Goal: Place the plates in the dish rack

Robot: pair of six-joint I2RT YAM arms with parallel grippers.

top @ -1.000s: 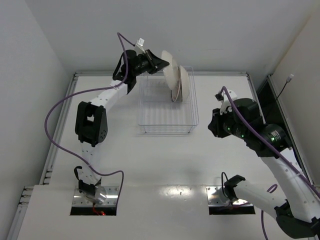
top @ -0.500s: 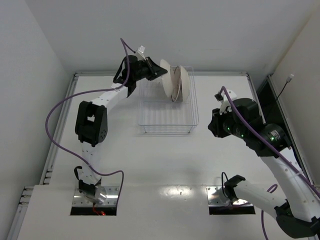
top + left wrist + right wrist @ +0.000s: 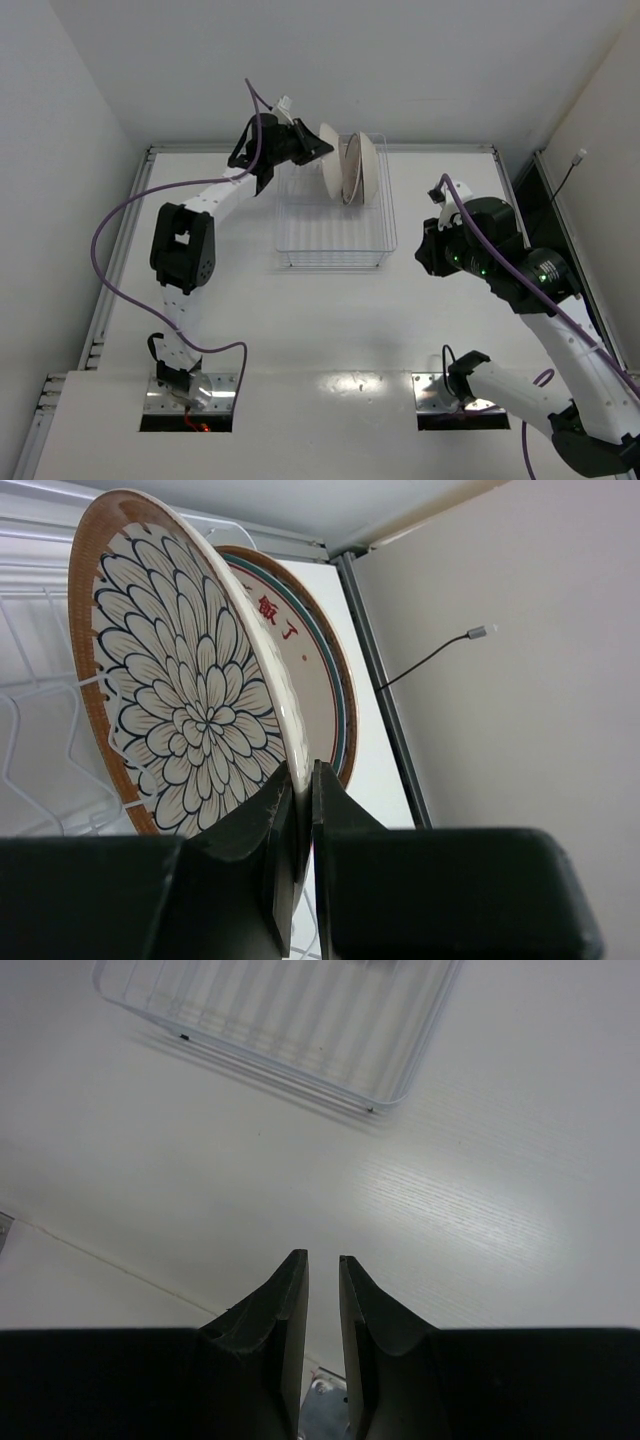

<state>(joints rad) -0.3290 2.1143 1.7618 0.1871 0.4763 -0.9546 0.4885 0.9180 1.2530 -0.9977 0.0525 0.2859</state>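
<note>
left jaws [image 3: 300, 825] pinch one of three plates [image 3: 331, 160].

right end effector [image 3: 322, 1285] nearly closed, empty | dish rack [image 3: 300, 1030] beyond | table [image 3: 500, 1210]

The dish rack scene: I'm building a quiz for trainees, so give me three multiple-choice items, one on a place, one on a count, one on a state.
1. Where in the dish rack do the plates stand?
A. far end
B. near end
C. outside it

2. How many plates show in the left wrist view?
A. one
B. two
C. four

3. What is the left gripper doing?
A. hanging open
B. clamping the rack wire
C. pinching a plate rim

Answers:
1. A, they stand upright at the far end.
2. B, the petal-pattern plate and, behind it, a plate with red characters.
3. C, its fingers close on the petal-pattern plate's edge.
</note>
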